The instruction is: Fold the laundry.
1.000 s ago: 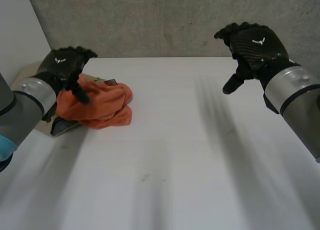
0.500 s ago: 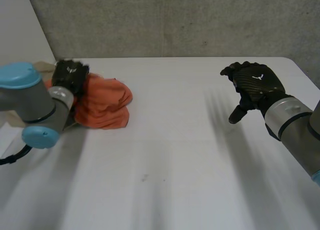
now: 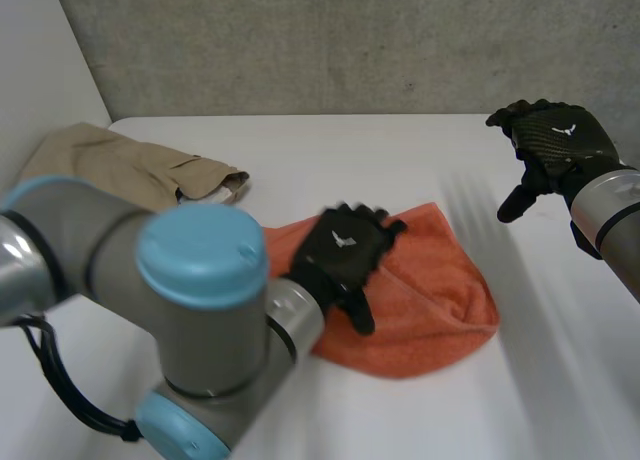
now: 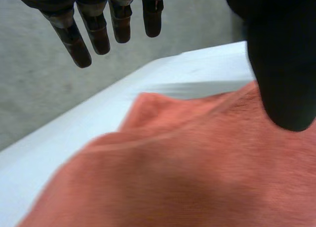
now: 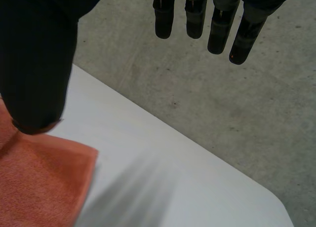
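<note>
An orange cloth [image 3: 440, 290] lies crumpled in the middle of the white table [image 3: 330, 150]. My left hand [image 3: 345, 252] hovers over the cloth's left part, open. In the left wrist view its fingers [image 4: 121, 19] are straight and clear of the orange cloth [image 4: 173, 172] below the palm, and the thumb is apart from them. My right hand [image 3: 555, 145] is raised over the table's back right, open, holding nothing. Below the straight fingers of my right hand [image 5: 197, 15], the right wrist view has one edge of the orange cloth [image 5: 34, 187] under the thumb.
A beige garment [image 3: 120, 165] lies spread at the table's back left corner. A grey concrete wall [image 3: 350, 40] stands behind the table. My left arm [image 3: 190, 310] crosses the front left of the table.
My left hand carried the orange cloth from the back left pile to the table's middle and let go of it. The beige garment is uncovered. My right hand moved down and right.
</note>
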